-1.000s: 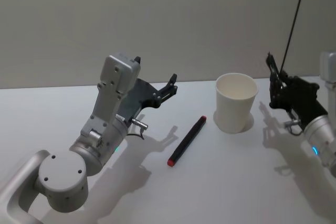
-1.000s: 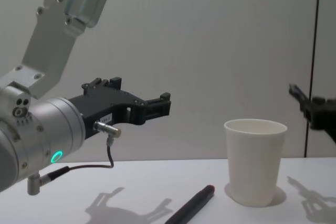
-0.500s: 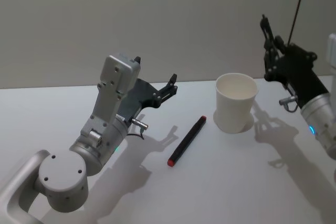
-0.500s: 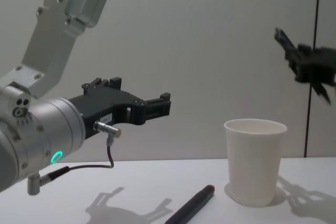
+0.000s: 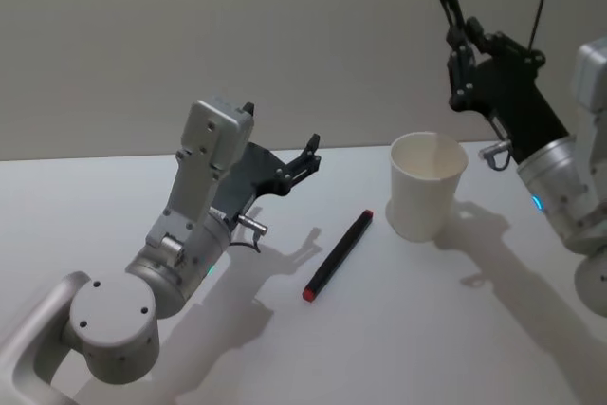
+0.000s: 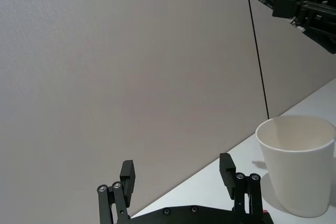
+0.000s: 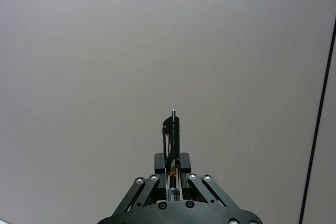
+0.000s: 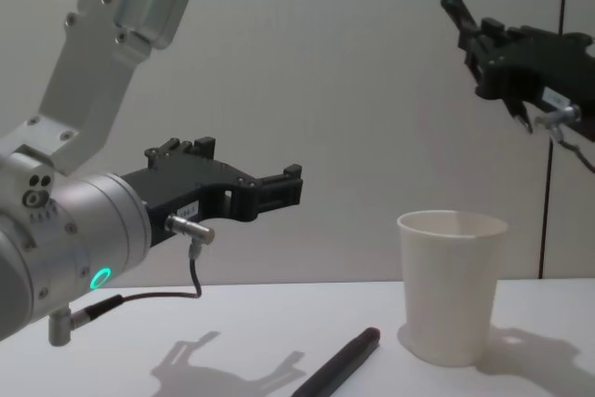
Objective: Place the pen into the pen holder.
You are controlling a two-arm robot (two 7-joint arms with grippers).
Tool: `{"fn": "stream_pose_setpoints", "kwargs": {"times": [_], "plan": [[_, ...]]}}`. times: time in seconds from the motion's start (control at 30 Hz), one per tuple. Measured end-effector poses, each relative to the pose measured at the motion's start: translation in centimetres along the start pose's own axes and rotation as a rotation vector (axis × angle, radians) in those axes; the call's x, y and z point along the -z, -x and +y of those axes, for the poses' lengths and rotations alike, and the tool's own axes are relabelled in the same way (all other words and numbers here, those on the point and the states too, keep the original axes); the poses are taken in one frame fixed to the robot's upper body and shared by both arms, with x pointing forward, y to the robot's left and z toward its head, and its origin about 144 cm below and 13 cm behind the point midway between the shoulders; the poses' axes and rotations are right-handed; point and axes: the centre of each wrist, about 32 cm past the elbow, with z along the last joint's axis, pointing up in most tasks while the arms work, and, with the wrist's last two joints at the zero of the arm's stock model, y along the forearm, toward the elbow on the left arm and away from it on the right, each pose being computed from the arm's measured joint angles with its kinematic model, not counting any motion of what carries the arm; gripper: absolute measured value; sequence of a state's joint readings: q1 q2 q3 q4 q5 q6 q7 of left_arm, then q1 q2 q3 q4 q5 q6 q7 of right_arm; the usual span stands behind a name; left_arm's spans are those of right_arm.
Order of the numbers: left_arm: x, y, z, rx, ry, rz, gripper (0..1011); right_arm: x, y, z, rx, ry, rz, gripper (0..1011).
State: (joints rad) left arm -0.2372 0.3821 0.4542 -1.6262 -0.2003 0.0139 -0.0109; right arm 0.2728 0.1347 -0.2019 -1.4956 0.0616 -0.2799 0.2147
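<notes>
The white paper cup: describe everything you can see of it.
The pen holder is a white paper cup, tapered, with a rolled rim. It stands upright on the white table, looking empty, nothing else touching it. A black, red-ended pen lies apart to its left; the right gripper, shut on a second pen, hangs above it.

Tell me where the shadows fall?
Head view: grey shadows lie on the table under the left gripper and right of the pen holder, below the right gripper holding a pen. Chest view: left gripper's shadow falls left of the other pen.
</notes>
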Motion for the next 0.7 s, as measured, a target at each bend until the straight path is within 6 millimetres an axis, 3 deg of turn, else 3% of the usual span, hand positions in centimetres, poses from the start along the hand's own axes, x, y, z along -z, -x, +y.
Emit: {"fn": "stream_pose_setpoints", "kwargs": {"times": [0.7], "plan": [[0.0,0.0,0.0,0.0,0.0,0.0,1001,3.2,0.6,1.0,-0.045,-0.001,-0.044,145]]}}
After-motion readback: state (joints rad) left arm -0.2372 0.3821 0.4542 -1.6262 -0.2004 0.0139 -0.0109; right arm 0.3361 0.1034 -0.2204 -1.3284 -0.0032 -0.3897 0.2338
